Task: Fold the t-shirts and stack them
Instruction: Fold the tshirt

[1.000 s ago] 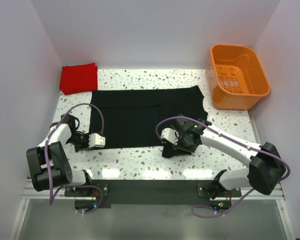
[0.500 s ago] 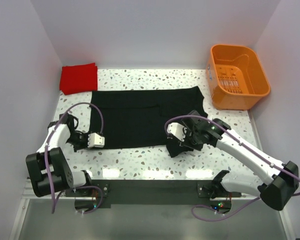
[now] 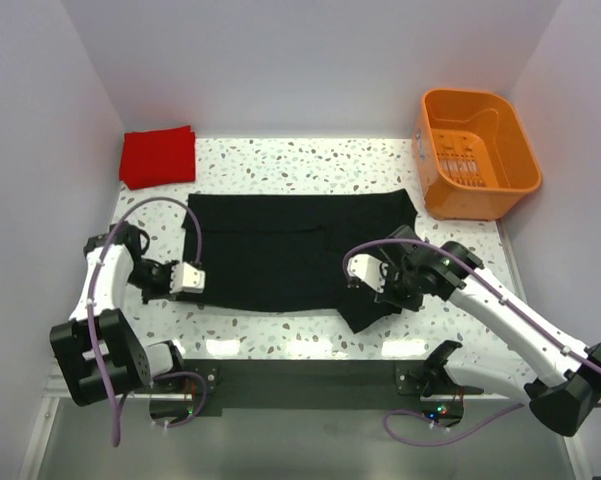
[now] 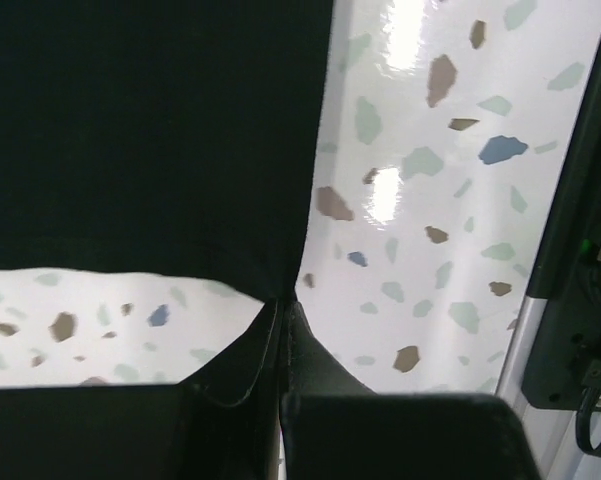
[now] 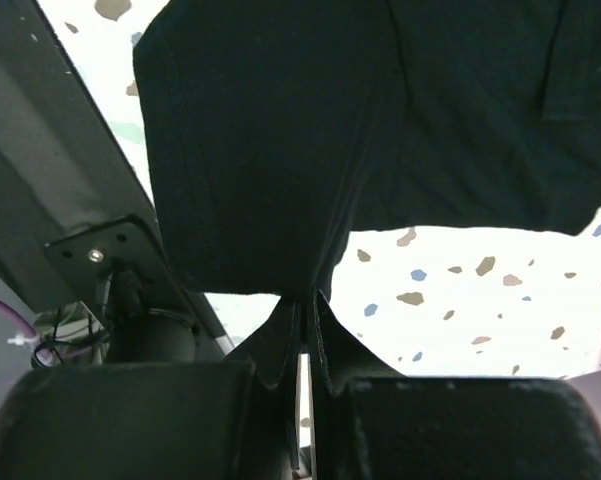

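The black t-shirt [image 3: 290,250] lies spread across the middle of the speckled table. At its near left edge my left gripper [image 3: 202,282] is shut on the cloth; in the left wrist view the hem [image 4: 285,285] runs into the pinched tips. My right gripper [image 3: 380,290] is shut on the shirt's near right corner, and a flap [image 3: 365,310] hangs from it above the table; the right wrist view shows that black cloth [image 5: 270,160] draped from the closed tips. The red t-shirt [image 3: 158,155] sits folded at the far left corner, apart from both arms.
An orange plastic basket [image 3: 477,152] stands at the far right. White walls enclose the table on three sides. The dark mounting rail [image 3: 300,385] runs along the near edge, and it also shows in the right wrist view as the rail [image 5: 70,200].
The left gripper has closed on the shirt's left edge and lifted slightly. The right arm has carried its corner slightly rightward and up, and the whole black shirt has shifted nearer.
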